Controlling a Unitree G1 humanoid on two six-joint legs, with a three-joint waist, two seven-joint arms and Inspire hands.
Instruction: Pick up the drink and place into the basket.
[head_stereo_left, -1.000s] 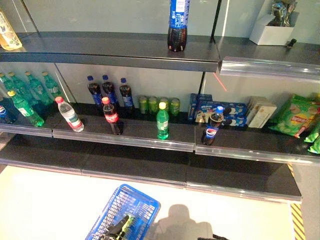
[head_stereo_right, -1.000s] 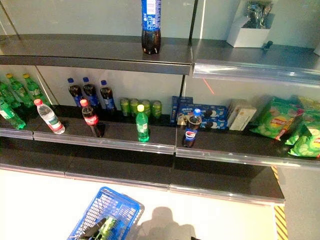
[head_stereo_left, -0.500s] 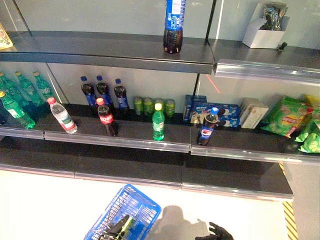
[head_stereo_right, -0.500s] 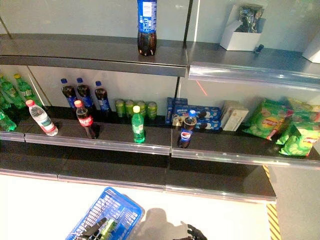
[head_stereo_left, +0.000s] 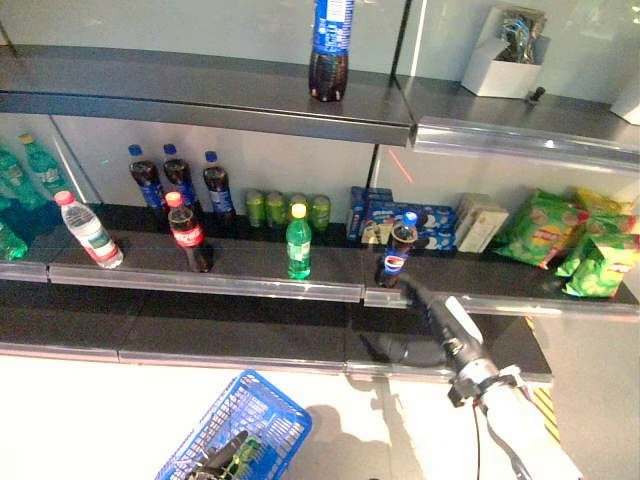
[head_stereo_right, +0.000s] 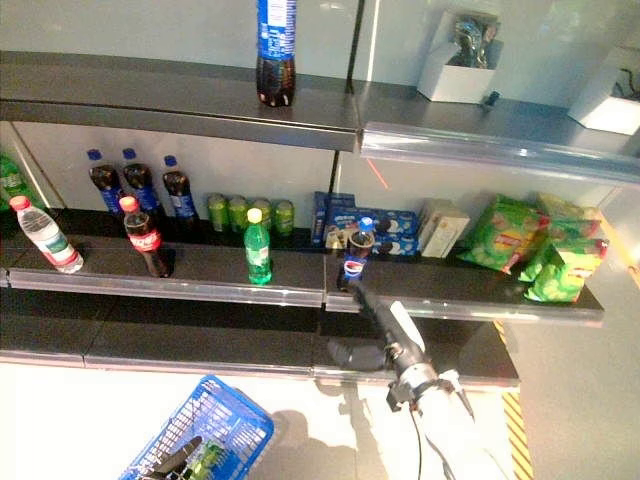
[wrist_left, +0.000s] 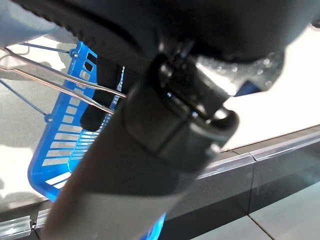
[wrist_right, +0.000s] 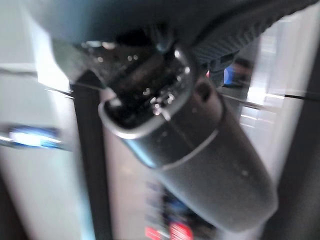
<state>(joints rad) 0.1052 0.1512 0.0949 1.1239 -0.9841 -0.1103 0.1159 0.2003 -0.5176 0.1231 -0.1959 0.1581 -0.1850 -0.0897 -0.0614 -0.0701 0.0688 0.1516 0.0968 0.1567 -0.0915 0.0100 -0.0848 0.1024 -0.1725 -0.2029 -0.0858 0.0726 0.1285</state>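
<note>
A grey store shelf unit (head_stereo_left: 200, 100) stands over a pale floor, with a blue basket (head_stereo_left: 262, 410) low on the floor side. The middle shelf carries, along its front, a water bottle (head_stereo_left: 88, 228) with a red cap, a cola bottle (head_stereo_left: 189, 233) with a red label, a green bottle (head_stereo_left: 298, 242), and a dark cola bottle (head_stereo_left: 398, 254) with a blue cap and a round red, white and blue mark; the print on all of them is too small to read. Behind stand three more dark bottles (head_stereo_left: 178, 180), green cans (head_stereo_left: 289, 208), blue biscuit boxes (head_stereo_left: 400, 215), a pale carton (head_stereo_left: 480, 224) and green snack bags (head_stereo_left: 570, 240). A tall blue-labelled bottle (head_stereo_left: 331, 48) on the top shelf is cut off above. The right robot hand (head_stereo_left: 418, 296) reaches up to the base of the blue-capped cola bottle, but its fingers are too dark and small to tell if they are apart or closed; its wrist view is filled by the arm. The left robot hand (head_stereo_left: 222, 458) lies at the basket, fingers curled round its thin wire handle (wrist_left: 60, 75), partly cut off by the edge. Something green (head_stereo_left: 245, 455) in the basket is hard to make out.
</note>
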